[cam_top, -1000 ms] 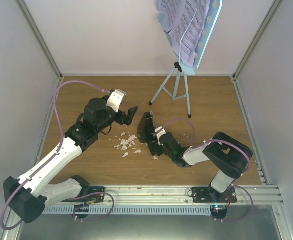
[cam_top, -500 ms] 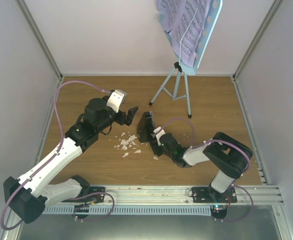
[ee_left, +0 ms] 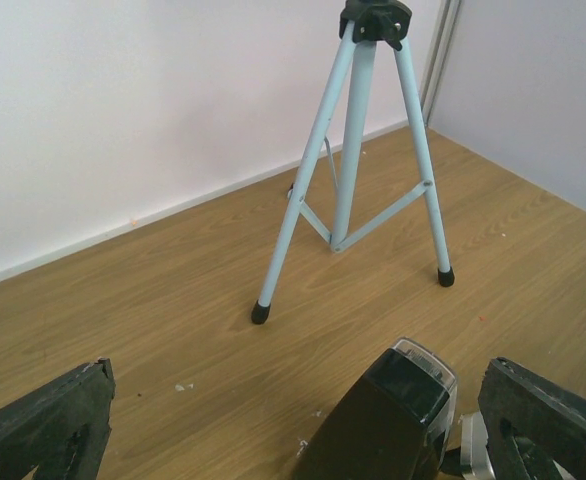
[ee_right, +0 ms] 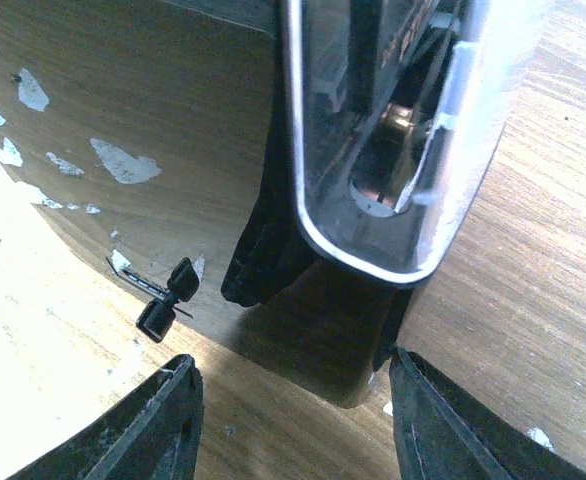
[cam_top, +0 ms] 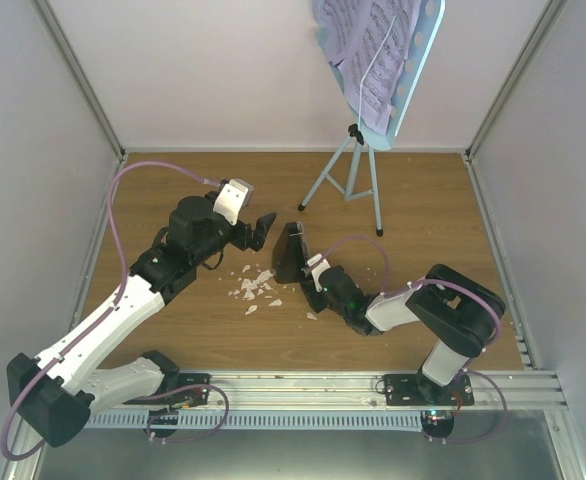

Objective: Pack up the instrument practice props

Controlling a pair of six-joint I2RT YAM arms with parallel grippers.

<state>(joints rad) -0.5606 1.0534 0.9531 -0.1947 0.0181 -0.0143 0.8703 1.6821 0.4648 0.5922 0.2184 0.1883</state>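
Top: small black pyramid metronome with clear cover [cam_top: 289,252] mid brown wooden surface [cam_top: 433,230], nudged toward 10 o'clock in the last second; right hand [cam_top: 299,266] narrowing around it.
Left wrist: left hand [ee_left: 298,425] released, wide; metronome [ee_left: 393,420] at 5 o'clock.
Right wrist: fingers [ee_right: 153,430] straddle metronome base; not clenched. No lift underway.

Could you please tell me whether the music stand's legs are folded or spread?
Spread: the music stand stands upright, its legs splayed apart with braces extended.

The clear-covered metronome [ee_right: 373,150] fills twelve to three o'clock; the right gripper [ee_right: 291,410] flanks its near end at six; white crumbs [ee_right: 123,162] lie at ten.
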